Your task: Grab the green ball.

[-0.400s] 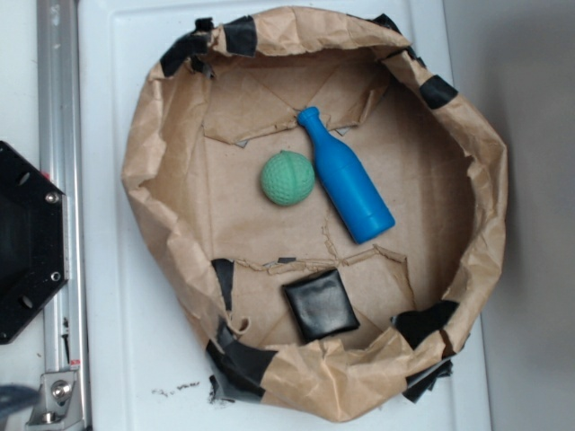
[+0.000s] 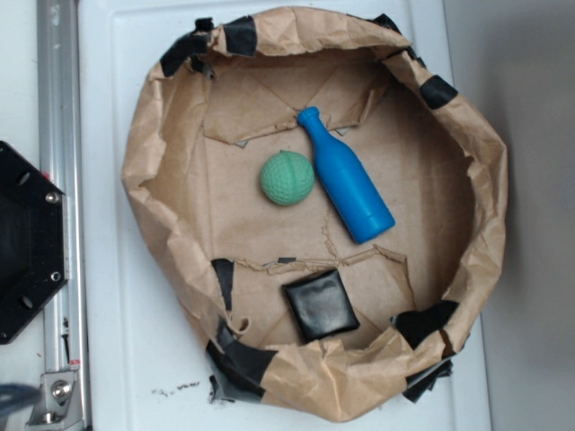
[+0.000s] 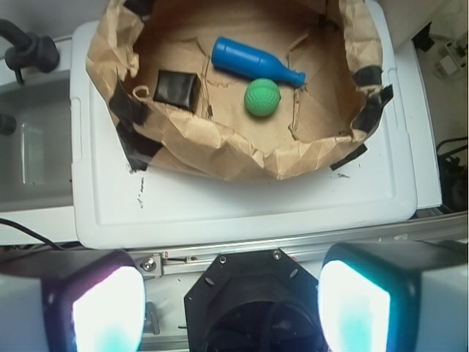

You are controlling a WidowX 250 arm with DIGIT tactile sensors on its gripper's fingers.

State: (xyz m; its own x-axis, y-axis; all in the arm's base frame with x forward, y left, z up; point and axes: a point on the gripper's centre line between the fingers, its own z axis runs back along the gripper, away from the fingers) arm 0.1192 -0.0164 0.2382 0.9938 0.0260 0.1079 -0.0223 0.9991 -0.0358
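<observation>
Seen from overhead: green ball resting on the floor of a crumpled brown paper basin, near the middle and a little toward the far rim. Just right of it, apparently touching or nearly so, a blue plastic bottle lying on its side, neck toward the basin's far rim, base toward its right wall. Toward the near rim, well apart from both, a flat black square pad. Rim of the basin patched with strips of black tape at several places. Under it all, a white lid-like platform, edged on its left side by a metal rail and the robot's black hexagonal base.

From the wrist camera: gripper held well back from the basin, above the base and beyond the platform's near edge, two pale fingers spread wide at the bottom corners of the view, nothing between them. Ball far ahead, untouched, bottle just behind it.
</observation>
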